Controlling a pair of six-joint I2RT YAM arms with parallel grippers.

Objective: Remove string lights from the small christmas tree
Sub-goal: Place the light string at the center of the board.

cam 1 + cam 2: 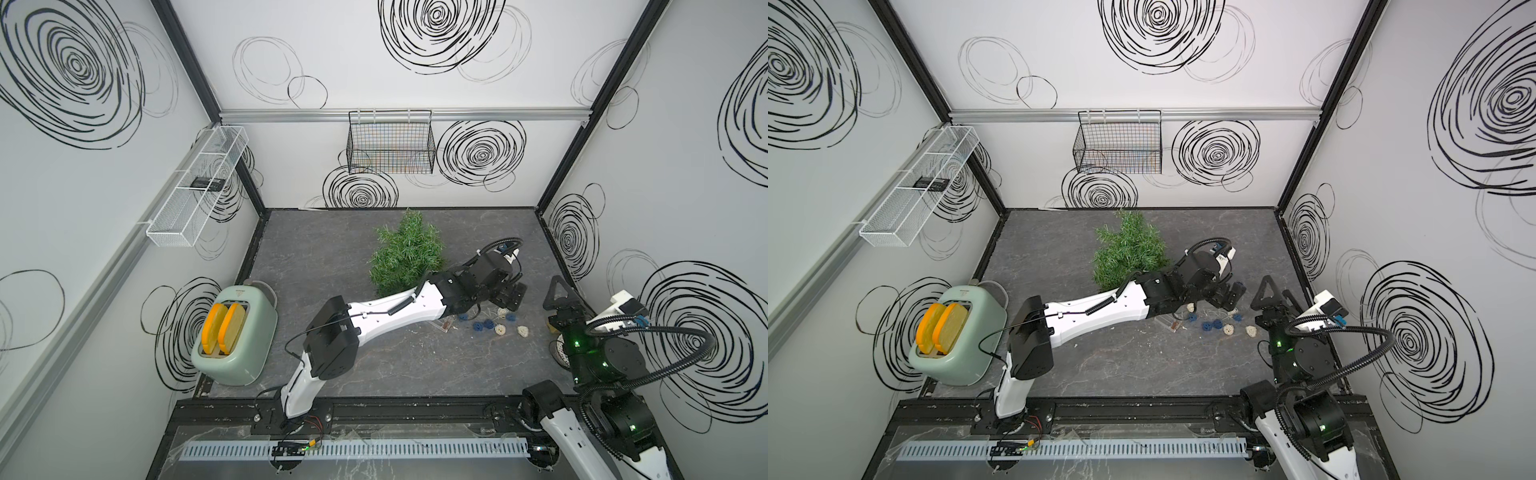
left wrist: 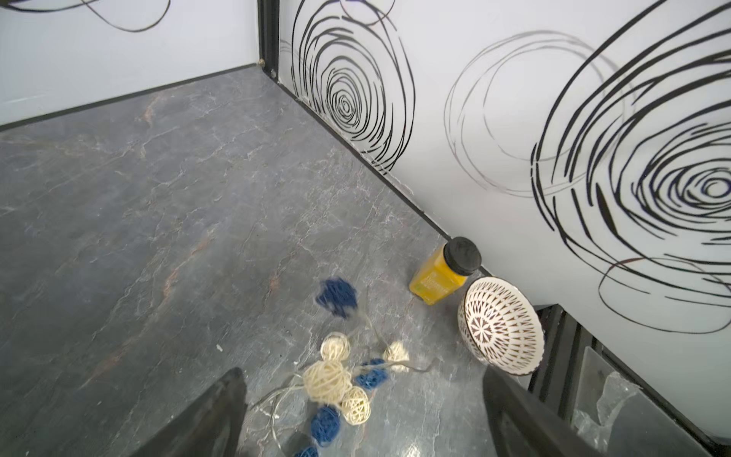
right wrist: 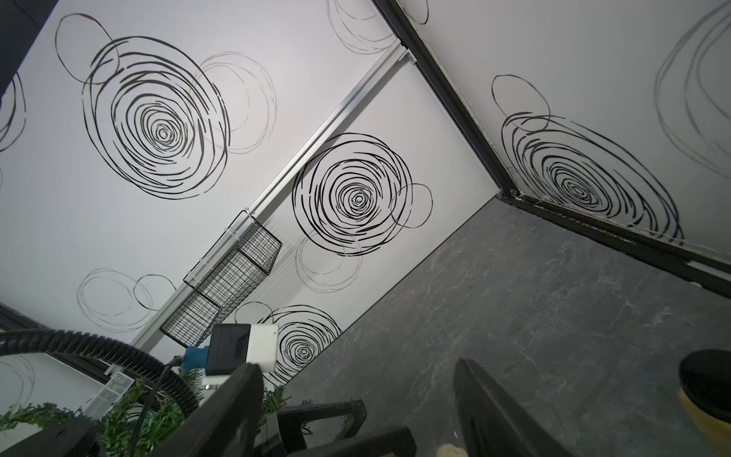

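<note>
A: So, where are the string lights [image 1: 494, 323]?
B: On the grey surface [image 1: 332, 257], to the right of the small christmas tree [image 1: 405, 253] and a little nearer the front, apart from its branches. They lie under and just past the left gripper [image 1: 513, 297].
A: Which way does the strand run?
B: Its long axis goes sideways, roughly along the front edge. It runs from under the left arm toward the right gripper [image 1: 561, 297], with cream and dark blue balls mixed loosely. In the left wrist view the string lights [image 2: 328, 382] are bunched at the near end, with 1 blurred blue ball farther out.
A: And the tree?
B: In both top views its tip points toward the back wall. I cannot tell whether it stands straight or leans.
A: Jaws?
B: The left gripper [image 2: 363, 374] has its jaws spread wide above the bunch, gripping nothing. The right gripper [image 3: 354, 374] also has its jaws apart and empty.
A: Anything close by?
B: A patterned bowl [image 2: 500, 326] and a yellow bottle [image 2: 437, 279] with a black cap, by the right wall, just beyond the lights.
</note>
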